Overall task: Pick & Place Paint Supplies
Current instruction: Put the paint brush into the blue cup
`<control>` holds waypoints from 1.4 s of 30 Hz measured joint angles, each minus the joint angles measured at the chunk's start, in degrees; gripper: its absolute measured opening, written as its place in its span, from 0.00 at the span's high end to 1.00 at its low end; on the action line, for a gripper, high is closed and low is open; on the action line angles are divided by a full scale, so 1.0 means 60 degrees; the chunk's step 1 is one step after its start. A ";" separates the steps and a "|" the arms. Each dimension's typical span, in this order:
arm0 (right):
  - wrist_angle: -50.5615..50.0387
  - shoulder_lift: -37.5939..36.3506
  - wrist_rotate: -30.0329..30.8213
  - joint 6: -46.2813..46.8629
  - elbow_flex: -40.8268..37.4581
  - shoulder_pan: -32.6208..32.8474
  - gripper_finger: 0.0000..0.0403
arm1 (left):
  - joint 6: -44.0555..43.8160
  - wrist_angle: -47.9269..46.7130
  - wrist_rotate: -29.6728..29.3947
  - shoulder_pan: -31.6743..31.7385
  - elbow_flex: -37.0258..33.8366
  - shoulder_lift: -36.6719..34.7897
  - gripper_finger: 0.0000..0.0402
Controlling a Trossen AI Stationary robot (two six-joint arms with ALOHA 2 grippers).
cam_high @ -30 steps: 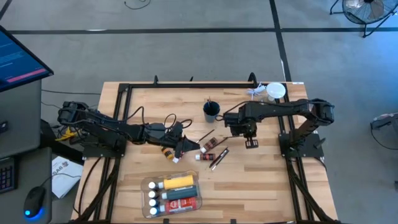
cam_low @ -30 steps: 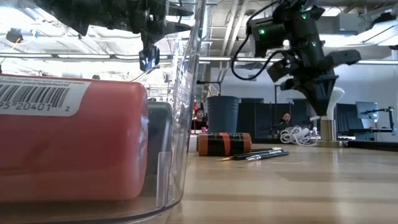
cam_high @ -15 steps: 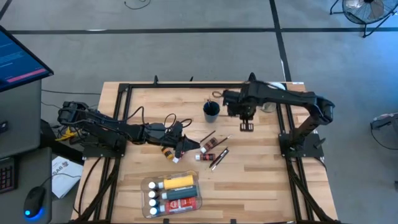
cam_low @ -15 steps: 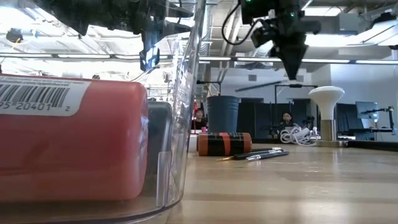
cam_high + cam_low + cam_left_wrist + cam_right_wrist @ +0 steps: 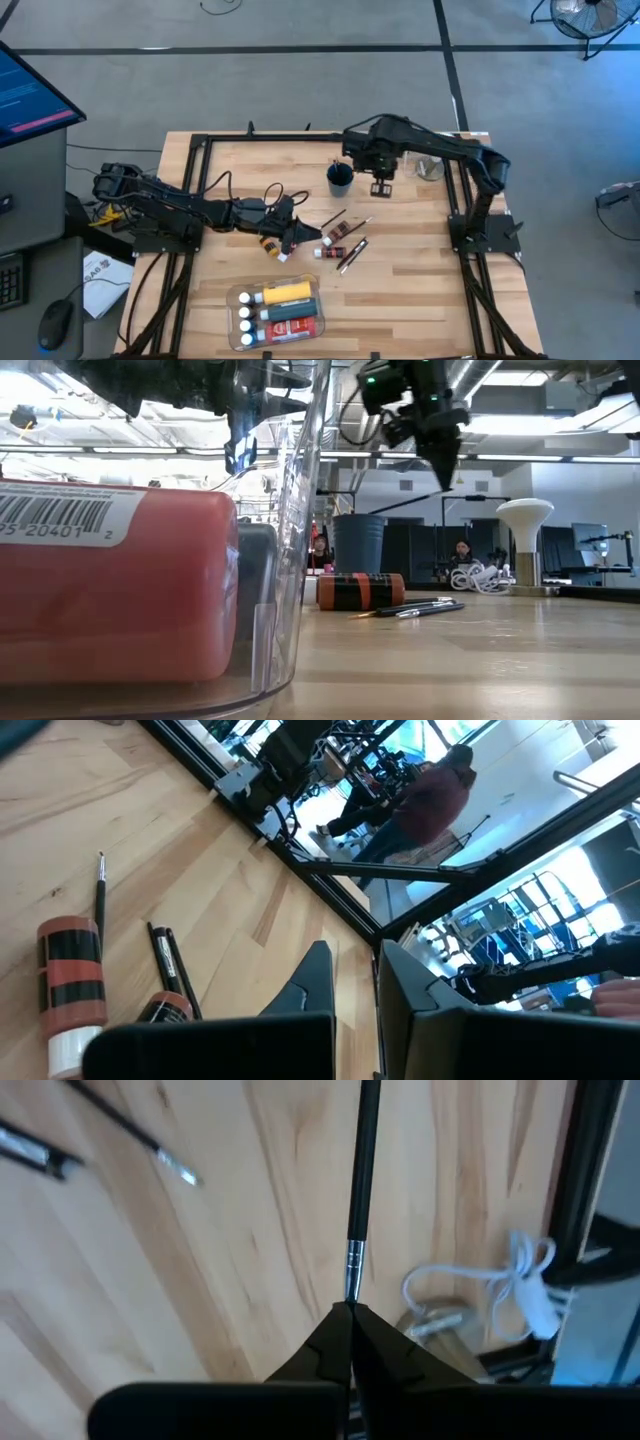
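Note:
My right gripper [image 5: 380, 188] hangs above the table just right of the dark cup [image 5: 340, 180], pointing down and shut on a thin dark-handled brush [image 5: 362, 1180]. One brush stands in the cup. More brushes [image 5: 350, 252] and small tubes [image 5: 337, 232] lie flat on the wood at mid-table. My left gripper [image 5: 300, 237] is shut and holds nothing. It hovers beside them, by an orange-and-black tube [image 5: 272, 245]. At the near edge a clear tub [image 5: 315, 322] holds several tubes and a yellow bottle [image 5: 288, 291]. My right gripper pinches the brush between its two fingertips at the end next to the silver ferrule [image 5: 353, 1270]. The fingers point down from above and lie crosswise to the brush. The dark handle sticks out sideways from them, clear of the table.
A white-topped metal stand and a coiled white cable [image 5: 525, 1280] sit at the far right corner by the black frame rail [image 5: 300, 137]. The low view is half filled by the tub's clear wall [image 5: 300, 510] and a red tube [image 5: 110, 590] in it.
My right gripper has risen and travelled toward the far edge and the left, from right of the loose brushes to a spot beside the dark cup. It has rolled a little and stayed shut.

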 joint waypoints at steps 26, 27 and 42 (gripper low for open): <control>-0.0009 0.1195 -0.0396 0.0778 0.1579 0.0221 1.00 | 0.0175 -0.0004 0.0008 -0.0595 0.0000 0.0000 1.00; -0.0009 0.1195 -0.0401 0.0785 0.1579 0.0221 1.00 | 0.0171 0.0000 0.0008 -0.0595 0.0000 0.0000 1.00; -0.0005 0.0806 -0.0884 0.0949 0.1568 0.0218 1.00 | 0.0031 0.0000 0.0010 -0.0595 0.0000 0.0000 1.00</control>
